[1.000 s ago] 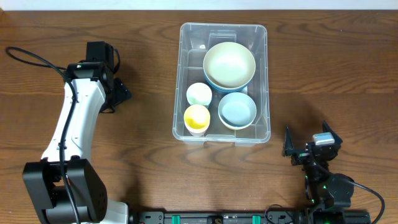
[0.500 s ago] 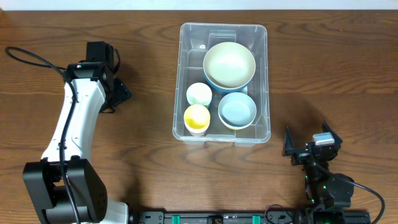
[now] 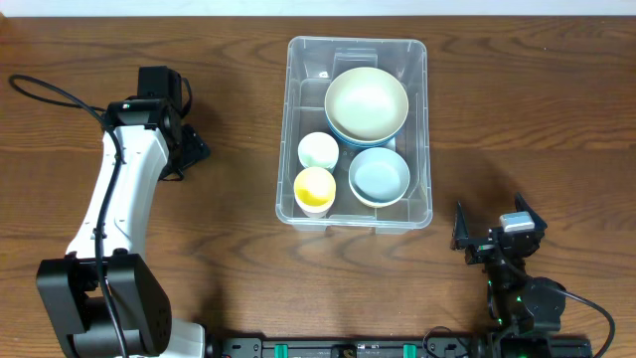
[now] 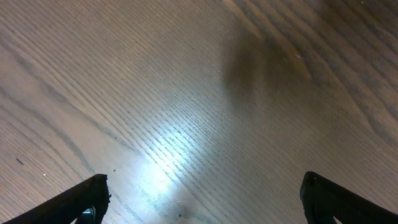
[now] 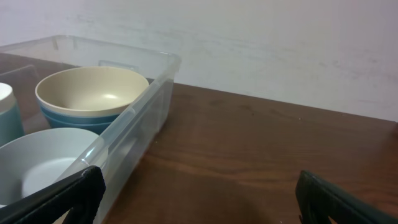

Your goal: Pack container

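Your right gripper (image 3: 494,225), jaws wide and holding nothing, sits by the near edge of the worktop (image 3: 517,99), toward its right corner. Farther in, your left gripper (image 3: 191,124), jaws equally wide with nothing between them, hangs over the wood toward the left edge. The container (image 3: 303,80) stands mid-worktop, reaching almost to the far edge, well apart from the left gripper but close to the right one. Its near end holds a yellow cup (image 3: 314,188) and a pale blue bowl (image 3: 379,175), with a white cup (image 3: 318,150) behind the yellow one. A large cream bowl (image 3: 367,102) lies farthest. A black cable (image 3: 50,91) loops by the left edge.
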Available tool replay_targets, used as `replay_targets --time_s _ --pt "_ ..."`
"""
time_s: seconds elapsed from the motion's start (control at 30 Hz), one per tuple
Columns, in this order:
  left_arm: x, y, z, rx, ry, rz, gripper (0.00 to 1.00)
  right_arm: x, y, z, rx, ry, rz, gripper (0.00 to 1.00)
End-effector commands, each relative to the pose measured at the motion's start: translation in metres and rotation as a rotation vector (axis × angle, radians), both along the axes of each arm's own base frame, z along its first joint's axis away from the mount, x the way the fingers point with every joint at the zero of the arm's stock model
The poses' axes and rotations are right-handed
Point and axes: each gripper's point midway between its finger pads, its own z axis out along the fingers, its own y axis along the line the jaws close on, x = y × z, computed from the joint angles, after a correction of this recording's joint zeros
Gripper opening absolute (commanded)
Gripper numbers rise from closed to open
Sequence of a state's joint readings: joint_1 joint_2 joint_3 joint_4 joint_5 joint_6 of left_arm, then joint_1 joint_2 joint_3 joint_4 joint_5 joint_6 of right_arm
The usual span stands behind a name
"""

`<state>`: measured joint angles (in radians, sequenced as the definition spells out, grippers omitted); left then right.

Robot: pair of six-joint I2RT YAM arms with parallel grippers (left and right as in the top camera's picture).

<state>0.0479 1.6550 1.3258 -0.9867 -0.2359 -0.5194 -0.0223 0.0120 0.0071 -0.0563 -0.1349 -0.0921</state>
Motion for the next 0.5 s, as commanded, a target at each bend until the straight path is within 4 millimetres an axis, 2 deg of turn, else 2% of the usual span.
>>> replay_targets --time_s 0.0,0.1,0.2,0.3,0.47 --pt "-0.001 0.002 0.001 0.012 0.001 0.001 0.98 0.0 -0.002 0.0 -0.013 -0.002 -0.006 0.99" --pt "-0.001 0.002 0.001 0.012 0.002 0.001 0.98 0.0 -0.002 0.0 -0.013 -0.002 -0.006 0.99" --pt "-0.002 0.003 0.015 0.015 -0.042 0.004 0.98 0.0 -0.002 0.0 -0.013 -0.002 -0.006 0.99" --pt "-0.006 0.01 0.05 0.073 -0.135 -0.026 0.98 0.0 -0.002 0.0 -0.013 -0.002 -0.005 0.99" --pt "-0.036 0.008 0.137 0.091 -0.428 -0.016 0.98 0.0 -0.002 0.0 -0.013 -0.002 -0.005 0.99"
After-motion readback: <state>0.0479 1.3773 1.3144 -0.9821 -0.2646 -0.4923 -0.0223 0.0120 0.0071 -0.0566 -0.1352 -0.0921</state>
